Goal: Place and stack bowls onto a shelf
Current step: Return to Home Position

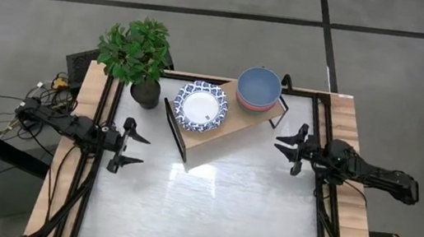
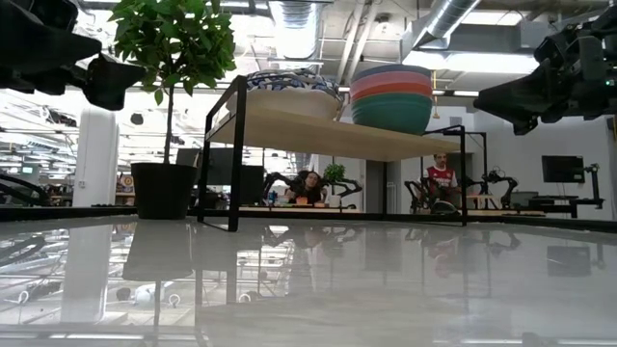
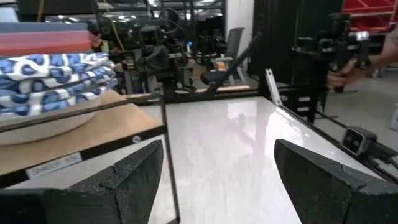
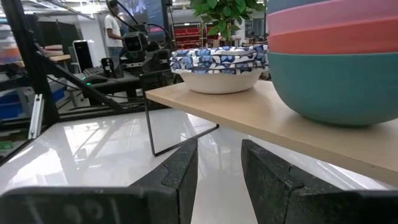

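Note:
The shelf (image 1: 211, 139), a light-wood board on thin black end frames, stands askew on the far middle of the white table. On it rest two stacks, each on its base: white bowls with blue patterned rims (image 1: 201, 106) (image 4: 217, 65), and coloured bowls (image 1: 259, 88) (image 4: 336, 62), teal lowest, then red and pink, blue on top. My left gripper (image 1: 144, 150) (image 3: 217, 180) hovers open at the table's left, pointing level toward the shelf. My right gripper (image 1: 281, 145) (image 4: 219, 174) hovers at the right, level, its fingers a little apart with nothing between them.
A potted plant (image 1: 138, 54) (image 2: 169, 96) stands at the far left corner, beside the shelf's left end. Black frame rails (image 1: 90, 184) run along both table sides. The near half of the table (image 1: 206, 217) is bare. People sit in the room beyond (image 2: 442, 178).

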